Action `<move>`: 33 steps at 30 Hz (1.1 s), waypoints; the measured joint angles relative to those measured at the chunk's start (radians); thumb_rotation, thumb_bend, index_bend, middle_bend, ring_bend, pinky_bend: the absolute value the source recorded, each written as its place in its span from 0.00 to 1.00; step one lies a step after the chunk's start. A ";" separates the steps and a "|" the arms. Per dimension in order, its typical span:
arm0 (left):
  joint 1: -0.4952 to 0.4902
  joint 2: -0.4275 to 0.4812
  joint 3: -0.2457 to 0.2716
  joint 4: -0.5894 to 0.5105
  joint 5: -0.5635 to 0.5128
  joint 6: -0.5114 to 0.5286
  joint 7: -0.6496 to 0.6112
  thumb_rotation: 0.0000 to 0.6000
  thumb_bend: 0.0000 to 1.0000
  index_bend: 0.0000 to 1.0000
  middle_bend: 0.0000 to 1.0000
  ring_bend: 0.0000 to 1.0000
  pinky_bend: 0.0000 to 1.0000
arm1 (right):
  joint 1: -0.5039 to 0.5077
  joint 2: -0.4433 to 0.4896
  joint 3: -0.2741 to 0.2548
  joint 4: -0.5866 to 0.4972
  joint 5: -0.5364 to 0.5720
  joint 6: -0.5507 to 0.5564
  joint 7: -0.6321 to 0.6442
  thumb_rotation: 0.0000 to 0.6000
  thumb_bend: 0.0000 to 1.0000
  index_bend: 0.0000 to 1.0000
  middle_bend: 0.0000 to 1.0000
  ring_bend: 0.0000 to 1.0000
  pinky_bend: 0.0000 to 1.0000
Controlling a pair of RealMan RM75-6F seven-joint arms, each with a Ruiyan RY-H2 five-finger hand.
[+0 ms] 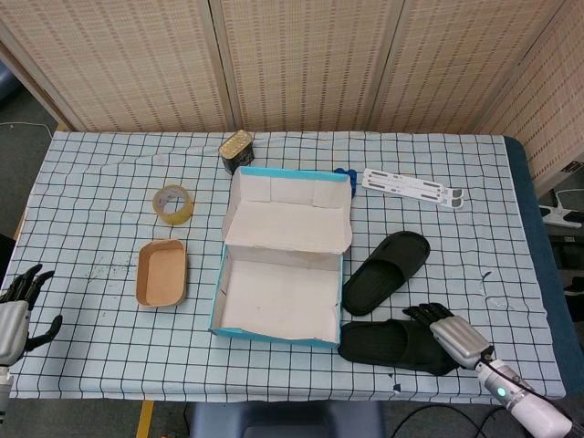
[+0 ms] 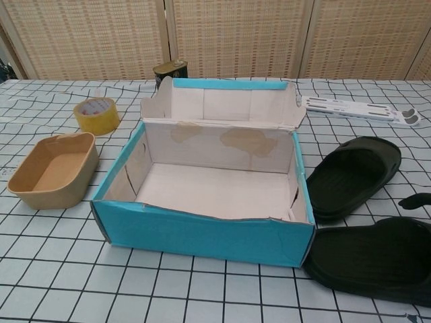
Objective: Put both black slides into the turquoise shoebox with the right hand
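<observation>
The turquoise shoebox (image 1: 221, 301) (image 2: 202, 235) stands open at the table's middle, lid flap up at the back, nothing inside. Two black slides lie right of it. One slide (image 1: 386, 271) (image 2: 353, 175) lies slanted beside the box's right wall. The other slide (image 1: 388, 345) (image 2: 377, 259) lies crosswise near the front edge. My right hand (image 1: 447, 330) reaches in from the lower right, its dark fingers stretched out over that near slide's right end, holding nothing; one fingertip (image 2: 416, 200) shows in the chest view. My left hand (image 1: 18, 310) hangs at the table's front left corner, fingers apart and empty.
Left of the box sit a tan tray (image 1: 161, 272) (image 2: 50, 168) and a yellow tape roll (image 1: 172, 203) (image 2: 96, 114). A tin can (image 1: 236, 151) (image 2: 170, 70) stands behind the box. A white strip (image 1: 412, 187) (image 2: 360, 110) lies at the back right.
</observation>
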 measured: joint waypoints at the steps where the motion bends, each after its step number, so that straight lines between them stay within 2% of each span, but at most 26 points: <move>1: 0.000 0.000 0.000 0.000 0.000 -0.001 -0.001 1.00 0.36 0.13 0.04 0.08 0.30 | 0.003 -0.003 0.001 0.000 0.001 -0.003 -0.003 1.00 0.03 0.04 0.06 0.00 0.05; 24: 0.001 0.009 0.000 -0.001 -0.007 -0.013 -0.034 1.00 0.36 0.13 0.04 0.08 0.30 | 0.074 -0.068 -0.005 -0.022 0.069 -0.136 -0.111 1.00 0.03 0.05 0.07 0.00 0.05; 26: 0.001 0.010 0.000 -0.001 -0.007 -0.013 -0.034 1.00 0.36 0.13 0.04 0.08 0.30 | 0.076 -0.071 -0.005 -0.020 0.072 -0.139 -0.113 1.00 0.03 0.06 0.09 0.00 0.06; 29: 0.001 0.010 0.000 -0.001 -0.006 -0.014 -0.036 1.00 0.36 0.13 0.04 0.08 0.30 | 0.075 -0.077 -0.003 -0.011 0.074 -0.136 -0.124 1.00 0.03 0.14 0.18 0.01 0.09; 33: 0.001 0.012 0.001 -0.003 -0.008 -0.017 -0.038 1.00 0.36 0.13 0.04 0.08 0.30 | 0.050 -0.114 0.009 0.021 0.078 -0.071 -0.170 1.00 0.03 0.27 0.29 0.11 0.18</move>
